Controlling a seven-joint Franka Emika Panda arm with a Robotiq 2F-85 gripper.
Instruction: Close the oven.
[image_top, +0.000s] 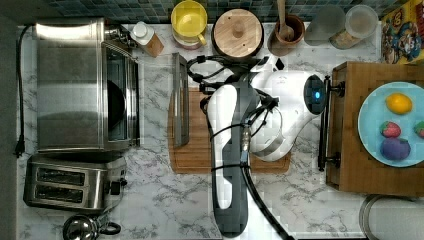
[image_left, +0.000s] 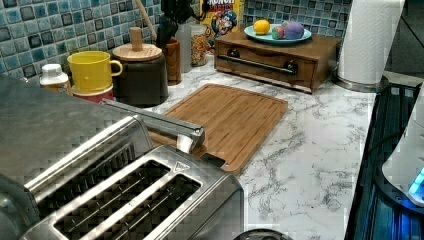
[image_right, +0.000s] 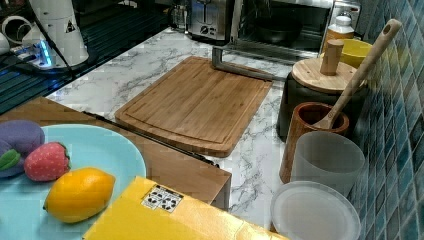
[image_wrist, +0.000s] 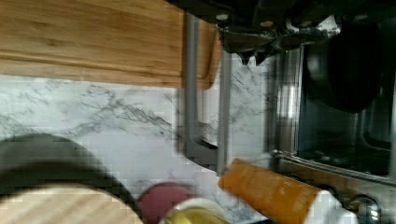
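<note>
Task not done: the oven (image_top: 75, 85) sits at the top view's left on the marble table (image_top: 165, 200), its drop door (image_top: 155, 100) fully down and flat, the bar handle (image_top: 180, 100) reaching over the near edge of the cutting board (image_top: 195, 155). Cavity is open, with a dark pan (image_top: 116, 104) inside. All the closing is left: the door must be lifted from the handle and swung up shut.

Moving right in the top view, the white arm (image_top: 235, 130) hangs above the board, covering the claw; it is nearly closed.

The wrist view looks down on the handle (image_wrist: 189, 88) and into the cavity, so the claw is likely close over the handle. The left view shows the toaster (image_left: 130, 205) in front and the handle (image_left: 155, 122) raised off the board. The right view shows the open oven (image_right: 285, 25) from across the board.
</note>
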